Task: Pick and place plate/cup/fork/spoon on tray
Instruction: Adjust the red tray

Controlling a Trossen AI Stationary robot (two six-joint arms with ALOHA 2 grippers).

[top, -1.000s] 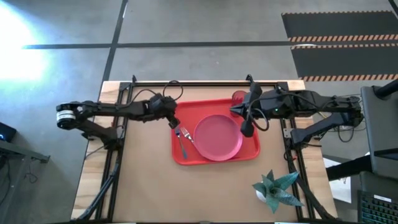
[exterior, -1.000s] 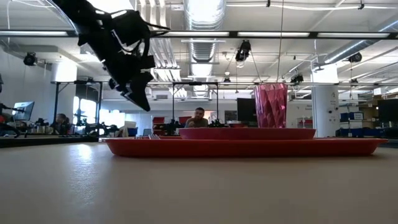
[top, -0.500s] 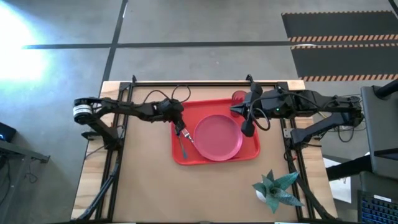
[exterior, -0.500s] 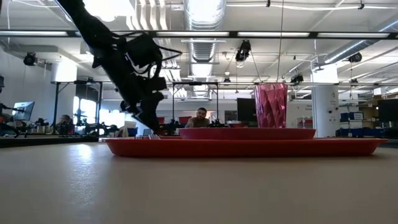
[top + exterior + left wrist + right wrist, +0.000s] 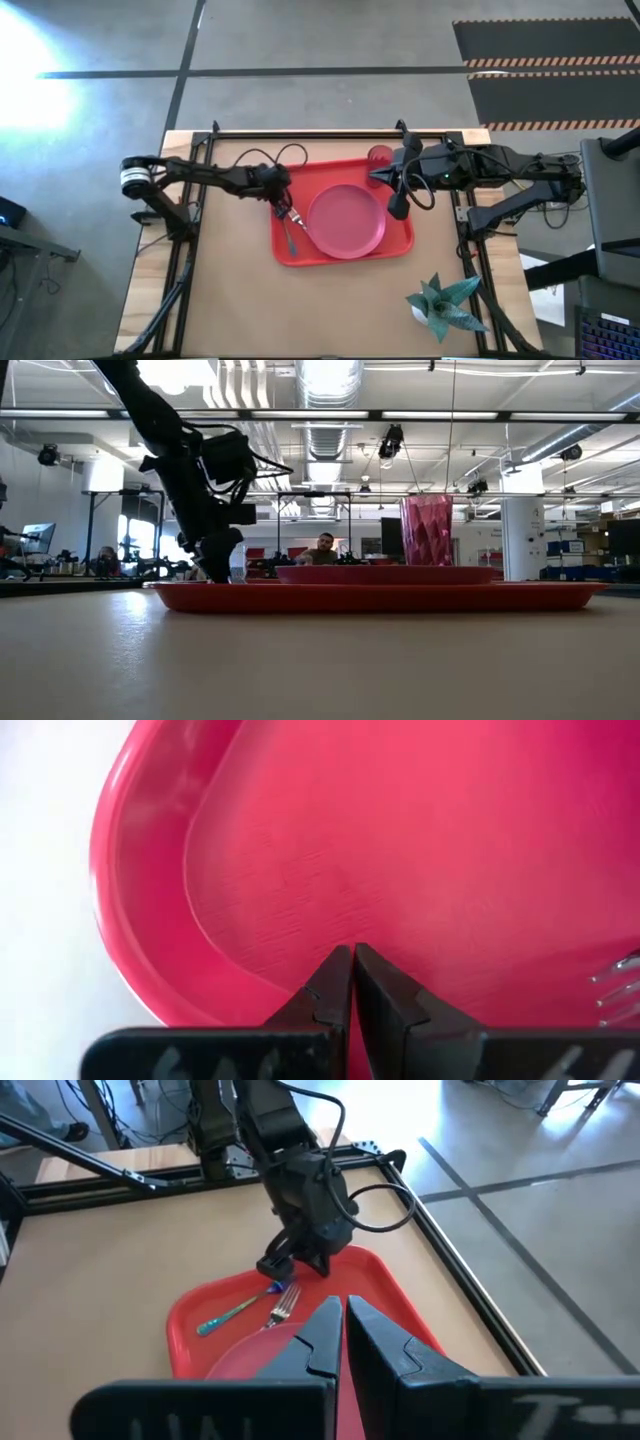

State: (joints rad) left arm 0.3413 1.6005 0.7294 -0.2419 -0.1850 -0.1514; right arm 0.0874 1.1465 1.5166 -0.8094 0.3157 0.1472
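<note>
The red tray (image 5: 400,245) lies flat on the table. On it are the pinkish-red plate (image 5: 345,220), the dark-red cup (image 5: 381,156) upright at its far right corner, and the fork (image 5: 283,1302) and blue-handled spoon (image 5: 225,1320) side by side at its left part. My left gripper (image 5: 279,206) is shut, its tips down in the tray just inside the left rim, beside the utensils. My right gripper (image 5: 397,208) is shut and empty, above the plate's right edge. In the low view the cup (image 5: 427,530) and plate (image 5: 385,573) show above the tray's rim (image 5: 380,596). My left gripper presses its shut fingertips (image 5: 352,960) on the tray's floor (image 5: 300,910), just inside the curved left rim (image 5: 130,920). The fingers come from above, slanting in from the table's left. The tray lies flat on the table.
A green folded-paper plant (image 5: 445,305) stands near the table's right near corner. Metal frame rails (image 5: 300,133) run along the far edge and both sides. A person (image 5: 322,546) sits in the room far behind the table.
My left gripper has come down from above into the tray's left part, staying shut, then drawn back toward the table's left edge. The tray, with the plate, cup and utensils on it, has slid a little toward the table's left.
</note>
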